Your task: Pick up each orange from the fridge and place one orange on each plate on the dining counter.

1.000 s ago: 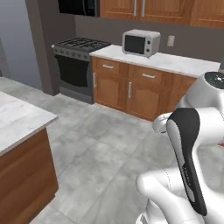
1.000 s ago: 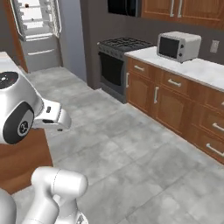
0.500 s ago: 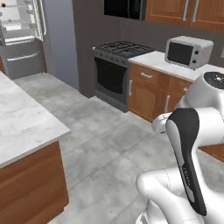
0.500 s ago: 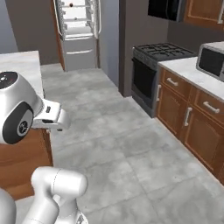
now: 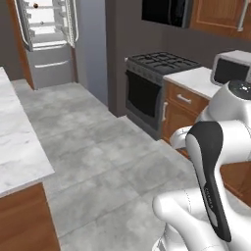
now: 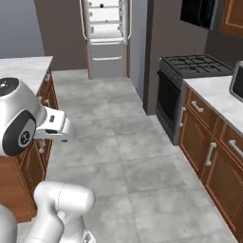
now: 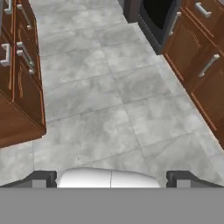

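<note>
Claw (image 7: 111,178) agape, one fridge (image 6: 107,38)

Open fridge (image 6: 106,33), possibly orange (image 6: 101,5) inside

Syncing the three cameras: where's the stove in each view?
Left base view: stove right of centre, upper half, against the dark wall.
Right base view: stove right of centre, beside the wooden cabinets.
Hand view: its dark oven front at the top edge, right of centre.
Shared landmark: the grey tiled floor in front of it.
</note>
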